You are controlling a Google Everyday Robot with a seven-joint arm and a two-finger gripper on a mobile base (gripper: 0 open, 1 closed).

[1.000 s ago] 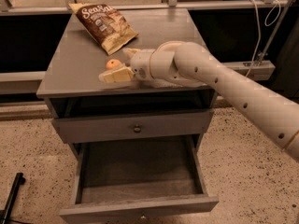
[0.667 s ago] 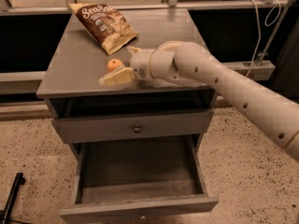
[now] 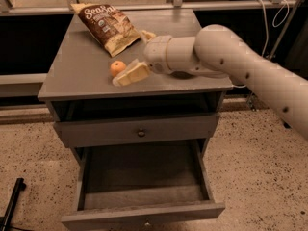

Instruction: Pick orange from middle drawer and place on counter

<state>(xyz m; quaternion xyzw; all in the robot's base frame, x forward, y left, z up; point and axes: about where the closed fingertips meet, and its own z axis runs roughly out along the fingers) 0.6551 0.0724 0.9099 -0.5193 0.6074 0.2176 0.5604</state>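
Since the broad grey-painted wooden counter (image 3: 72, 76) carries the fruit and the wide grey wooden middle drawer (image 3: 144, 177) under it stands open and bare, I judge placing almost done. My pale two-finger claw (image 3: 129, 64), spread, hovers low over the counter's front; next I must lift away without nudging. A brown crinkled snack bag (image 3: 107, 25) lies at the counter's back. The small round orange (image 3: 117, 68) rests free on the counter beside my finger.

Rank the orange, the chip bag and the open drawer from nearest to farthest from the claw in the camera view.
1. orange, right beside the claw, near the counter front.
2. chip bag, behind, at the counter's back.
3. middle drawer, open, well below near the floor.
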